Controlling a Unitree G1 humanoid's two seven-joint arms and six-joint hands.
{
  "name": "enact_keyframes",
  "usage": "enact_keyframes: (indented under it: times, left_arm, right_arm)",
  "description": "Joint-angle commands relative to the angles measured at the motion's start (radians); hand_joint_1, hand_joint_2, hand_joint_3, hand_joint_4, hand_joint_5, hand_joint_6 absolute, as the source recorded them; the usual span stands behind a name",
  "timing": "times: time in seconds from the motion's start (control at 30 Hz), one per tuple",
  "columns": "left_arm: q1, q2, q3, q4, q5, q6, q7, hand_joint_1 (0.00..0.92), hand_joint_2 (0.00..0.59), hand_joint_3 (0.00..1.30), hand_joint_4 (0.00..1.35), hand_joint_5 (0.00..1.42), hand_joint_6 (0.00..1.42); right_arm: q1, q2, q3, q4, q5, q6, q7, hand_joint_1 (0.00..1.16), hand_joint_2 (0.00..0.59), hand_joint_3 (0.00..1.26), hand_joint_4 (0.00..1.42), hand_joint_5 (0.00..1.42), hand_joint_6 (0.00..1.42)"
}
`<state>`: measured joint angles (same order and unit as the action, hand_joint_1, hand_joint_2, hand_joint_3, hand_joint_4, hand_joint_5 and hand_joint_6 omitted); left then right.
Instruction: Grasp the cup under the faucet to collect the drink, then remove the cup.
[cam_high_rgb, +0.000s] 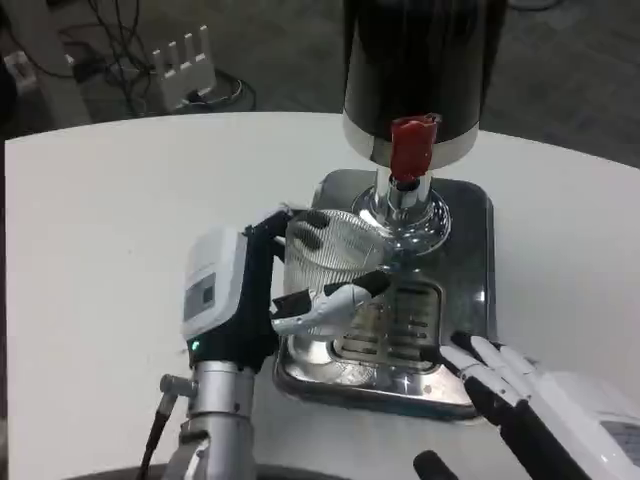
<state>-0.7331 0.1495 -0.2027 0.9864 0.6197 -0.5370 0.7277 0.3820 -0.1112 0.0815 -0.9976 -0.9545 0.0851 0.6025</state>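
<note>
No readable writing or brand anywhere. Frame centre: ribbed clear glass cup (335, 262) held above the steel drip tray (470, 215), just left of the chrome faucet (405, 205) with its red tap lever (412, 145) on the black drink dispenser (425, 70). Left hand (250, 295) has fingers clamped around the cup. Right hand (520, 395), lower right, fingers apart, empty, at the tray's front edge. White power strip (185, 62) upper left, beyond the white table (110, 230).

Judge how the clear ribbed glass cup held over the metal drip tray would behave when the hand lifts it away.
The clear ribbed glass cup looks rigid and probably breakable. Its ribs likely give the left hand wrapped around it some grip. Standing upright over the metal drip tray, it could spill if tilted once filled.
</note>
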Motion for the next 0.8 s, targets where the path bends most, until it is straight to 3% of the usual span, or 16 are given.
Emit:
enact_keyframes:
  times: [0.03, 0.23, 0.5, 0.73, 0.8]
  left_arm:
    - [-0.069, -0.024, -0.031, 0.08, -0.001, -0.016, 0.042, 0.393, 0.106, 1.01, 1.2, 1.28, 1.29]
    - [-0.137, -0.05, -0.074, 0.185, -0.004, 0.003, 0.035, 0.394, 0.108, 1.01, 1.21, 1.28, 1.31]
    - [-0.176, -0.075, -0.097, 0.218, -0.016, 0.018, 0.032, 0.398, 0.115, 1.01, 1.2, 1.28, 1.31]
    - [-0.165, -0.071, -0.107, 0.218, -0.027, 0.019, 0.012, 0.395, 0.109, 1.0, 1.18, 1.26, 1.28]
    - [-0.155, -0.065, -0.107, 0.216, -0.031, 0.016, 0.005, 0.382, 0.101, 0.97, 1.1, 1.18, 1.25]
  right_arm:
    - [0.008, -0.01, -0.02, 0.003, 0.018, 0.009, -0.019, 0.42, 0.461, 0.11, 0.0, 0.0, 0.0]
    - [0.005, -0.026, -0.043, 0.008, 0.037, 0.02, -0.025, 0.42, 0.461, 0.11, 0.0, 0.0, 0.0]
    - [0.012, -0.032, -0.049, 0.003, 0.05, 0.022, -0.032, 0.42, 0.46, 0.11, 0.0, 0.0, 0.0]
    - [0.036, -0.041, -0.073, -0.006, 0.071, 0.018, -0.041, 0.43, 0.454, 0.11, 0.0, 0.0, 0.0]
    - [0.041, -0.043, -0.076, -0.007, 0.078, 0.018, -0.047, 0.43, 0.453, 0.11, 0.0, 0.0, 0.0]
